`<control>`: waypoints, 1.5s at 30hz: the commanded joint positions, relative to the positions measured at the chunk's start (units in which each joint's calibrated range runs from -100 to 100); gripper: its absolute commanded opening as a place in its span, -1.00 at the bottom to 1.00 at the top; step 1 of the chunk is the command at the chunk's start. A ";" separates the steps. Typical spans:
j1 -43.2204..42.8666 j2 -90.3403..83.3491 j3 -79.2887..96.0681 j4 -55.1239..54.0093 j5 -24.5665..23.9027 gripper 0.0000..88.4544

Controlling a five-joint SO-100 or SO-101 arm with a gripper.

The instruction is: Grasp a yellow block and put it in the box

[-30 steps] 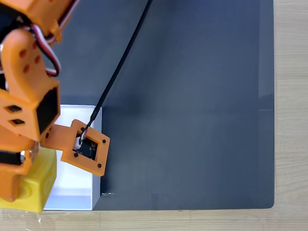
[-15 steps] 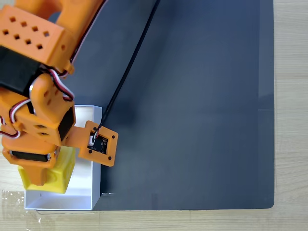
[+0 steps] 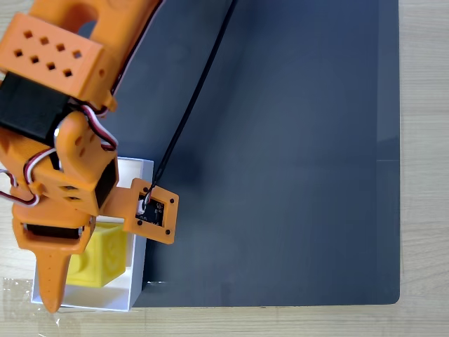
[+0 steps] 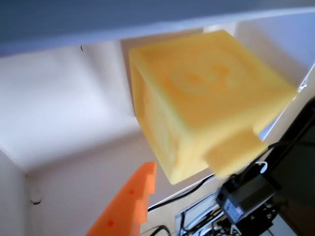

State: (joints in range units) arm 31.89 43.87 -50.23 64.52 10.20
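The yellow block (image 3: 103, 257) lies inside the white box (image 3: 105, 297) at the lower left of the fixed view, on the box floor by its right wall. My orange gripper (image 3: 70, 284) hangs over the box and stands open. One pointed finger (image 3: 50, 281) has swung out to the block's left, clear of it; the other finger is hidden under the arm. In the wrist view the block (image 4: 197, 98) looms large and blurred against the box's white inside (image 4: 64, 113), and the orange finger (image 4: 129, 206) sits below it, apart from it.
A dark grey mat (image 3: 280, 154) covers most of the table, with pale wood (image 3: 424, 168) along the right and bottom edges. A black cable (image 3: 196, 91) runs from the top down to the small camera board (image 3: 156, 210) on the wrist.
The gripper moved right over the box and opened. The yellow block, held under the fingers before, now lies free in the box with one finger swung out to its left.
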 commanded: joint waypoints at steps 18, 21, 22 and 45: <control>-12.70 -46.67 26.57 10.18 -6.94 -0.94; -16.66 -58.28 37.43 11.84 -6.68 -0.94; -17.84 -62.26 41.41 12.45 -6.68 -0.94; -25.24 -143.87 133.94 11.92 -6.63 -0.93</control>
State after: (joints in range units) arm 6.34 -93.76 78.95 76.89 3.80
